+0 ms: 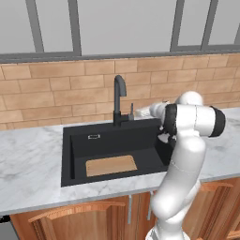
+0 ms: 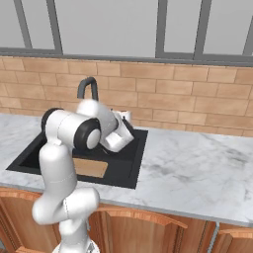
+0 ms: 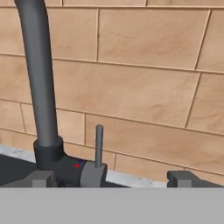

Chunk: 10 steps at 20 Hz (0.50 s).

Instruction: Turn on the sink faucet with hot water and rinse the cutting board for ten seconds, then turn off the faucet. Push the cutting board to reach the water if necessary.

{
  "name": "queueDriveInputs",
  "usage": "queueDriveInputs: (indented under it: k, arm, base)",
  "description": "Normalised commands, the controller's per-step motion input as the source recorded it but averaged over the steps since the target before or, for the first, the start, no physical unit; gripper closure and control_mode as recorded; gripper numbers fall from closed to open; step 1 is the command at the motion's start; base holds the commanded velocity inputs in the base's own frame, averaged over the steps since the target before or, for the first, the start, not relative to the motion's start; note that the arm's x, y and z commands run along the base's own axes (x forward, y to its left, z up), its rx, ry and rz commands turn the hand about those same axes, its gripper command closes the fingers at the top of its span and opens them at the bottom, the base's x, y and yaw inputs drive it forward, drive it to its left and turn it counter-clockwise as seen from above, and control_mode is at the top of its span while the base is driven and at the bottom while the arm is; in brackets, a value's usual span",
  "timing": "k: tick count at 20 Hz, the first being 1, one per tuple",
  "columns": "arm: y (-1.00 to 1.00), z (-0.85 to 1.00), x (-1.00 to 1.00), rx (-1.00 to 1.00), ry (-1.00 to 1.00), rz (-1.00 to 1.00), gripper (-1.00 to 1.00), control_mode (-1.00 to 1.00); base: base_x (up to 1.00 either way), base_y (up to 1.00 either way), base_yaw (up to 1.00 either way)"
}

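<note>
You are holding the gripper (image 3: pixel 109 177) with its jaws spread wide and gripping nothing, its two dark fingertips rising at the bottom edge of the hand view. The lever (image 3: pixel 99 146) is standing upright just left of centre there, between the tips but much nearer the left one, its long axis running vertically in the frame. The faucet (image 1: pixel 119 99) neck is rising at the left edge of the hand view, just beside the lever. No water is running yet. The board (image 1: pixel 111 165) is lying flat in the lower left of the sink (image 1: pixel 70 150) in the left base view, apparently left of the spout, so you may need to push it.
</note>
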Motion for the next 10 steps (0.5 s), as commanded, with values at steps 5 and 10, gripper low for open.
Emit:
queueDriveInputs:
  k: [5,10]
  arm:
    - [0.07,-0.16,0.15,0.00,-0.02,0.00,-1.00,-1.00]
    - [0.13,-0.17,0.02,0.00,0.00,0.00,-1.00,-1.00]
  base:
    - [0.00,0.00,0.00]
    - [0.00,0.00,0.00]
